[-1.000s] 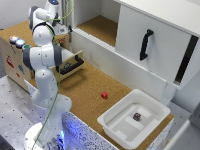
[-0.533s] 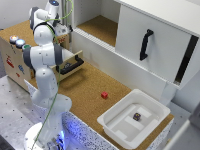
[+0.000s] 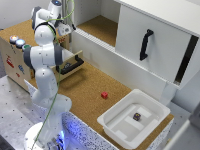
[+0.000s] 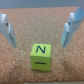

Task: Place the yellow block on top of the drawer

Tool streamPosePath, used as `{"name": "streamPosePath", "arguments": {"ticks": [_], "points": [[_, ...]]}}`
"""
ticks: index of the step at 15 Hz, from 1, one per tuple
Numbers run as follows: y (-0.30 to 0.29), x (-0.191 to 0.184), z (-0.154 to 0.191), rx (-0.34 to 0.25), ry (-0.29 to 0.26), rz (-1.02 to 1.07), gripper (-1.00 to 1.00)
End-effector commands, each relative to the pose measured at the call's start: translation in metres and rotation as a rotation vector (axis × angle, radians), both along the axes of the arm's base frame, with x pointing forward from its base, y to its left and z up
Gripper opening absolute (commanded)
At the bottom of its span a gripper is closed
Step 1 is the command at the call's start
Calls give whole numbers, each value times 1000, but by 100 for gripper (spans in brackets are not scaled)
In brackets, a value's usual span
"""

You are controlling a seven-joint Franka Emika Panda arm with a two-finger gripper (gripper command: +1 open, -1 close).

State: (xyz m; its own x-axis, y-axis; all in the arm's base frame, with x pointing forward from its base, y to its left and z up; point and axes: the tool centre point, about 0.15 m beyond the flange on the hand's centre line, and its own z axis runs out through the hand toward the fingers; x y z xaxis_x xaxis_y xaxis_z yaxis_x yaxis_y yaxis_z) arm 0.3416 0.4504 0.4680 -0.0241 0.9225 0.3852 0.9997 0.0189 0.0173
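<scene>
The wrist view shows the yellow block (image 4: pixel 41 56), a small cube marked with an N, lying on a cork surface. My gripper (image 4: pixel 38 41) is open, with one fingertip on each side of the block and neither touching it. In the exterior view the gripper (image 3: pixel 69 31) hangs over the back of the cork-topped wooden box (image 3: pixel 19 29), and the arm hides the block there. The drawer (image 3: pixel 76 60), light wood with a black bar handle, stands pulled out from the box.
Coloured round buttons (image 3: pixel 16 41) sit on the box's near corner. A red cube (image 3: pixel 104 94) lies on the cork table. A white tray (image 3: pixel 116 131) holds a dark purple cube (image 3: pixel 136 116). A big white cabinet with a black handle (image 3: pixel 146 44) stands behind.
</scene>
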Motion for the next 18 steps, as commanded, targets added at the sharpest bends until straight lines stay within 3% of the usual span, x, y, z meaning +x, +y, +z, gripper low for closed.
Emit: {"name": "streamPosePath", "arguments": {"ticks": [1,4,8,11,18], "points": [[-12,-28,43,-60,-66,42,100],[-17,-42,51,-141,-122,20,100],[-41,-42,52,-218,-206,-161,100],[-65,-40,54,-217,-184,-316,100],[-120,-27,43,-152,-57,-770,100]]}}
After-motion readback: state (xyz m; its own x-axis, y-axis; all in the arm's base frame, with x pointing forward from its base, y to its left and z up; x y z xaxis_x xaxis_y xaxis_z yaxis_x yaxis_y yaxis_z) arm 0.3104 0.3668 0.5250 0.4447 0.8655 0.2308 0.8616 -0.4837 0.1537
